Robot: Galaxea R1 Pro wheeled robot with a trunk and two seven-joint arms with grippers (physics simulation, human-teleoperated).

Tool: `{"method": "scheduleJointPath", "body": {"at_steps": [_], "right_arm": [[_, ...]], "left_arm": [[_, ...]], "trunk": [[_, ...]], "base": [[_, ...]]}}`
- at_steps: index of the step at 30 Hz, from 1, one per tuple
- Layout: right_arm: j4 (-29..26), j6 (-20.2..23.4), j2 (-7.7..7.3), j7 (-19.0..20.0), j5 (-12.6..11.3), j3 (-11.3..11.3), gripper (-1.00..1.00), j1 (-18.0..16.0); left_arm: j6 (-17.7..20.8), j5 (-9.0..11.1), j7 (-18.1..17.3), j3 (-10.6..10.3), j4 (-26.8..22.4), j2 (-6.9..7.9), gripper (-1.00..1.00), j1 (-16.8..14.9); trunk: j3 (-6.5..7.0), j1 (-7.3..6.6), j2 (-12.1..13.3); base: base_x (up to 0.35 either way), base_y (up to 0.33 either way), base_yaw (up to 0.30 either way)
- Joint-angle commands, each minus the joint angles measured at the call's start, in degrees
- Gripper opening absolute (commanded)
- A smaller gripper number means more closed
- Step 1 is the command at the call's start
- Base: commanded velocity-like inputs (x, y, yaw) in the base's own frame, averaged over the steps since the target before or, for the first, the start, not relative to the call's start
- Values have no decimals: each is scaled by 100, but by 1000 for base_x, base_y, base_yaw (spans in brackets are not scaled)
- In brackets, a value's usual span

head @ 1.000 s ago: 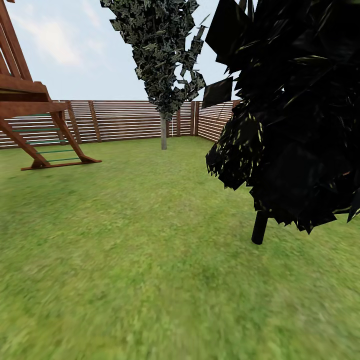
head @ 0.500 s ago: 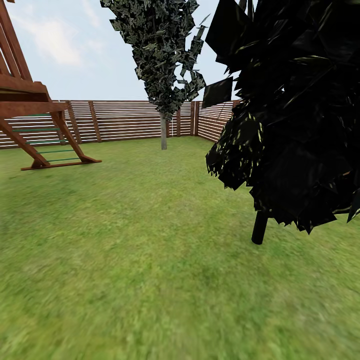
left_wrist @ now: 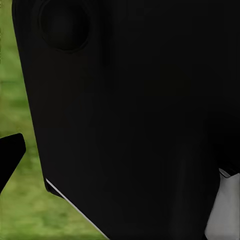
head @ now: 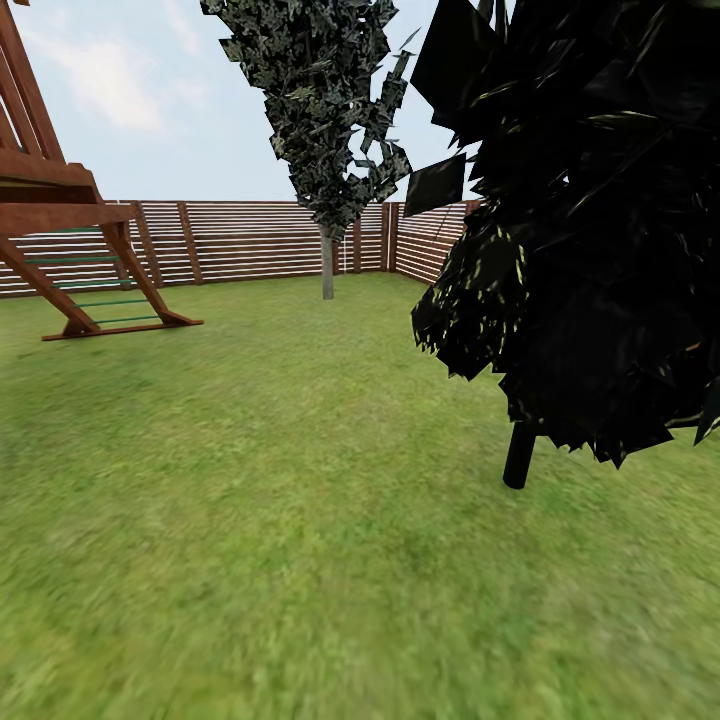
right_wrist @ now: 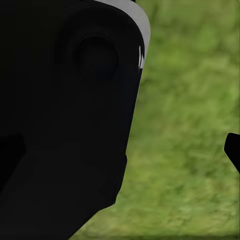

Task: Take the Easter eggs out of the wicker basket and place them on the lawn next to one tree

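Lawn: mottled green grass (head: 300, 520) is spread flat from the near edge of the head view to the fence, with a wide bare stretch through the middle and left.
Fence: brown horizontal slats (head: 250, 240) close the garden at the far side and turn a corner at the right rear.
Near dark tree: black, jagged foliage (head: 590, 230) fills the right side of the head view; its short black trunk (head: 519, 456) stands in the grass, the leaves overhanging well past it.
Far tree: a pale grey trunk (head: 327, 266) is seen just before the fence, under a dark speckled crown (head: 325, 100).
Wooden frame: a red-brown play structure (head: 70, 250) bounds the left edge, its slanted legs resting on the grass.
Open room: a clear corridor lies between the wooden frame and the near dark tree, leading to the far tree.
Left gripper: a black body (left_wrist: 130, 115) blocks the left wrist view; its opening cannot be told.
Right gripper: a black body (right_wrist: 65, 115) is seen over grass; its opening cannot be told.
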Motion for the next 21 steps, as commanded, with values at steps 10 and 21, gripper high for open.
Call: {"method": "scheduleJointPath", "body": {"at_steps": [10, 21], "right_arm": [[13, -6, 1, 3, 7, 31, 100, -8], [13, -7, 1, 4, 7, 30, 100, -8]], "left_arm": [[1, -3, -10, -4, -14, -1, 100, 5], [1, -6, -11, -4, -14, -1, 100, 5]], "trunk": [[-4, 0, -2], [-4, 0, -2]], "base": [[0, 0, 0], [0, 0, 0]]}}
